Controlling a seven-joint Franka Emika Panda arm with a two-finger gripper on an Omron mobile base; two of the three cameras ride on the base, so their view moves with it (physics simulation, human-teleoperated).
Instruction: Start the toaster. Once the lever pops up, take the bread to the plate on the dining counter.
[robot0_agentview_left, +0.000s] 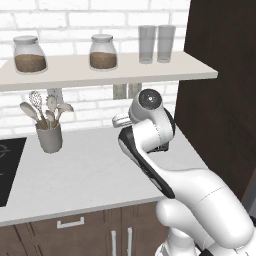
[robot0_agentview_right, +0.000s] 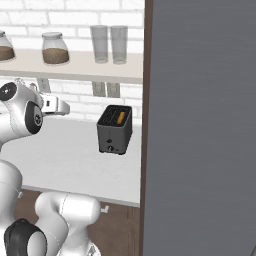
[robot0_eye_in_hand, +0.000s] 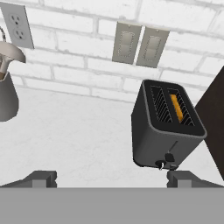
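The toaster (robot0_eye_in_hand: 166, 127) stands near the back brick wall, close to the dark panel (robot0_eye_in_hand: 212, 127) on its right — the bread (robot0_eye_in_hand: 176, 107) sits in one slot. The gripper (robot0_eye_in_hand: 111, 178) is spread wide, holding nothing, with bare white worktop (robot0_eye_in_hand: 78, 131) between it and the toaster.
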